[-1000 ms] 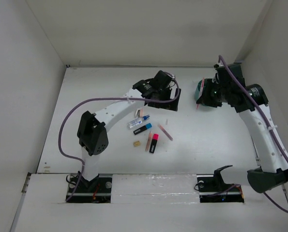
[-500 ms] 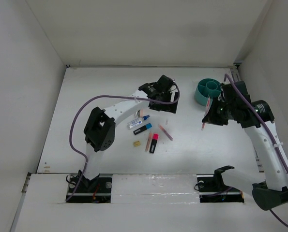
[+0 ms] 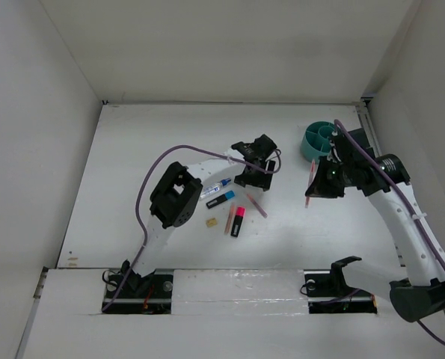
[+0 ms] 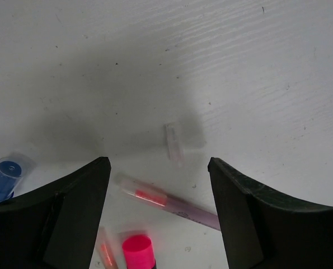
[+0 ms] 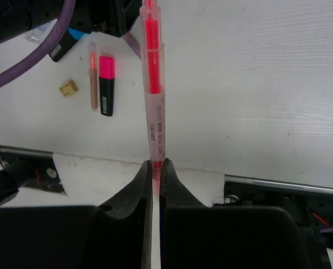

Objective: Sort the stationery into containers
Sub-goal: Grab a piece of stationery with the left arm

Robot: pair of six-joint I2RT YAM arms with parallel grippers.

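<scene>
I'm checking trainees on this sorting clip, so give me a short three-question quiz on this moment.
1. True or false: the right gripper is shut on a pink pen.
2. The teal cup stands nearest to: A the left gripper; B the right gripper; C the tan block.
3. How many black highlighters lie on the table?
Key: 1 true; 2 B; 3 two.

In the left wrist view, the blue-capped tube runs off the left edge, the pink-capped highlighter off the bottom; the right arm partly hides the teal cup.
</scene>
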